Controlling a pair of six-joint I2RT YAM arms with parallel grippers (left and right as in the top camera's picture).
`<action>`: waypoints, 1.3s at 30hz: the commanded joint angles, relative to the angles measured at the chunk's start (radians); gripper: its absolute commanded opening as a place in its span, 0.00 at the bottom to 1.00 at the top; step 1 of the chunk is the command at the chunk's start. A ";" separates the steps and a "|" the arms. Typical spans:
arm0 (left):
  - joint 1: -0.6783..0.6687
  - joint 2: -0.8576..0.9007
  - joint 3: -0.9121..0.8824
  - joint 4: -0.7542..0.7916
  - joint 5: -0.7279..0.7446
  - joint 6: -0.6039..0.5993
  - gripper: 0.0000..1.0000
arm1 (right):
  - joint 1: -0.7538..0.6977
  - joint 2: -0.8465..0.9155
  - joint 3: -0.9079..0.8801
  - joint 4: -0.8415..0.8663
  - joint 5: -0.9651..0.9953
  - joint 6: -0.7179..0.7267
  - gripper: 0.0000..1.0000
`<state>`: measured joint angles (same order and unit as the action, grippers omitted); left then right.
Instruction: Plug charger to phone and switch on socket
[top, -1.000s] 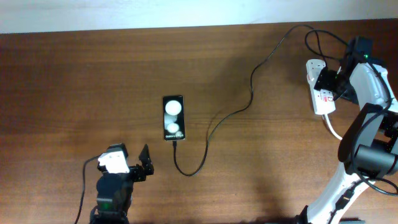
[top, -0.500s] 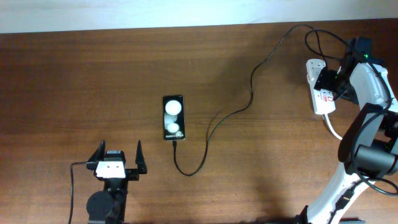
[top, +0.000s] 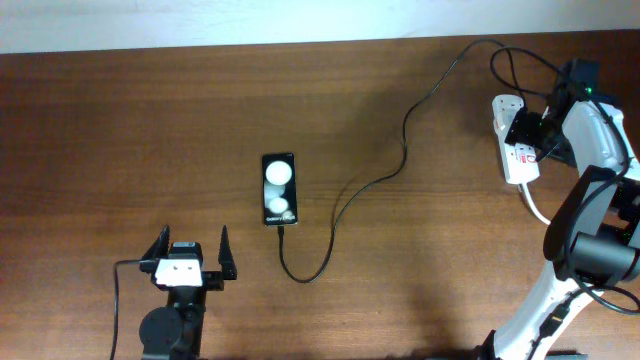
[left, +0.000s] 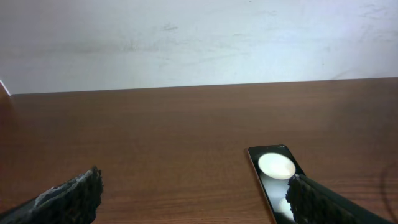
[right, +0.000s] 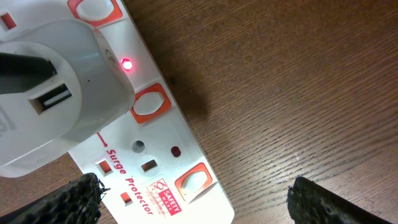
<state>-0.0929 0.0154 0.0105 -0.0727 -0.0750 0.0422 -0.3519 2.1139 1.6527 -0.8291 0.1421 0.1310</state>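
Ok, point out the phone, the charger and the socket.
phone (top: 279, 188), overhead view, middle of its glossy face.
charger (top: 404, 150), overhead view, midway along the thin black cable.
socket (right: 161, 134), right wrist view, white face just below a red-rimmed switch.

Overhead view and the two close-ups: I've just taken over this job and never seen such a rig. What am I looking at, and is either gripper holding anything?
The machine is two robot arms at a brown wooden table. The overhead view looks down from a fixed camera; the other two come from a camera on each wrist, with the gripper's dark fingers in the bottom corners. The left gripper, low in the overhead picture, is open and empty, facing the small black glossy phone. A thin black cable runs from the phone's near end to the white power strip on the right. The right gripper hovers over that strip, open, holding nothing. Its close-up shows a white adapter plugged in and a small red light lit beside it.
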 joint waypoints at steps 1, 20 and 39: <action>-0.003 -0.010 -0.001 -0.008 0.015 0.016 0.99 | -0.003 -0.026 0.002 0.000 0.012 0.004 0.99; -0.003 -0.010 -0.001 -0.008 0.015 0.016 0.99 | -0.003 -0.026 0.002 0.000 0.013 0.004 0.99; -0.003 -0.010 -0.001 -0.008 0.015 0.016 0.99 | -0.002 -0.616 0.002 0.000 0.012 0.004 0.99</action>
<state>-0.0929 0.0147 0.0105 -0.0727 -0.0685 0.0422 -0.3519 1.5955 1.6508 -0.8299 0.1417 0.1318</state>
